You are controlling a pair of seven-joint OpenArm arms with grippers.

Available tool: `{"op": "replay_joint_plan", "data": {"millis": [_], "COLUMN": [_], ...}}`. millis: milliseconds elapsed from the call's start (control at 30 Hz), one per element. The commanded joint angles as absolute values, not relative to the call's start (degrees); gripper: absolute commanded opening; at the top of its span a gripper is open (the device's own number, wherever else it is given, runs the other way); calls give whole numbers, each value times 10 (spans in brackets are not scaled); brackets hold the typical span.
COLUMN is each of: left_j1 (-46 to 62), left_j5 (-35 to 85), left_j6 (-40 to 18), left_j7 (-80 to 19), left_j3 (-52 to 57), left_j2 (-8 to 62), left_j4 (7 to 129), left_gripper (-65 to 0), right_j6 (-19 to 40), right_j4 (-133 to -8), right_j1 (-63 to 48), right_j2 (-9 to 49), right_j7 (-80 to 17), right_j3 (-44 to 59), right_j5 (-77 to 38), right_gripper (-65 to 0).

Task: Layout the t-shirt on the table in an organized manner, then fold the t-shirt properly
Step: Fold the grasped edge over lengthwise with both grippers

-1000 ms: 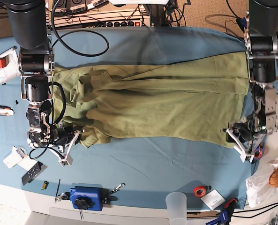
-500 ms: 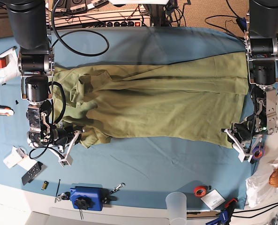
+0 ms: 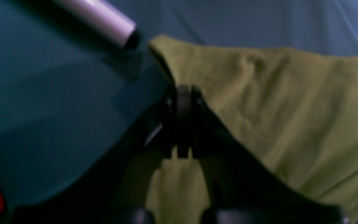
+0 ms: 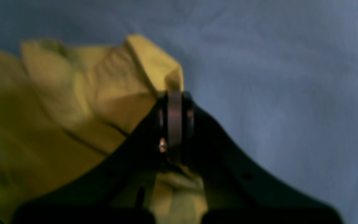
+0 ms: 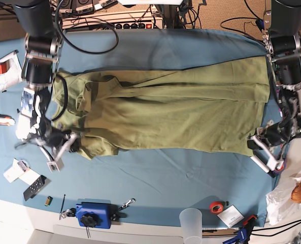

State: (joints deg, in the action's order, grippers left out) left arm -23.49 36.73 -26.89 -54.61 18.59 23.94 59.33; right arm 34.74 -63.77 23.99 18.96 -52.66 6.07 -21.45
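Olive-green short-sleeved cotton t-shirt (image 5: 170, 114) lies spread lengthwise across middle of wide teal-blue cloth-covered table (image 5: 155, 178), wrinkled and bunched twd base view's left end, flatter at right. Right gripper (image 4: 175, 102), at base view's left, has jaws pinched tight on a folded corner of the shirt there; arm reaches down from top edge, wrist bent inward. Left gripper (image 3: 182, 93), at base view's right, is likewise clamped on shirt's lower corner, arm hanging down along table's right side. No legible writing; wrist views blurred.
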Motion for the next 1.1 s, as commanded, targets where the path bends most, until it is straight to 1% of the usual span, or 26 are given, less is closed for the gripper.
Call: {"op": "replay_joint_plan", "data": {"millis": [0,167,333,567,767,967,1067], "left_j1": [-246,-222,-188,-143,-120,-119,-116], "left_j5": [392,486,575,647,666,721,737], "left_j6": [-282,-342,-373,-376,-376,-376,-376], "left_j7": [-547,-599,-626,-657,-657,-718,-726], "left_j3": [207,294,328,328,328,328,329], "left_j2": [249,249,266,294,296,296,296], "left_j4": [604,604,604,604,604,604,604], "left_gripper": [-650,-650,-650,-650,-650,-650,-650], "right_j6": [349,349,349,349,350,349,344], "right_j4": [-669,-769,-835,-890,-944,-1002,-1017], "right_j1": [243,178,132,73,23,-15,-28], "right_j2": [200,200,200,198,198,198,196], "right_j7": [-515,-515,-541,-549,-560,-571,-577], "right_j3": [76,130,154,182,185,186,188], "right_j5": [-231,-263,-286,-328,-332,-332,-331], "right_gripper": [-650,-650,-650,-650,-650,-650,-650]}}
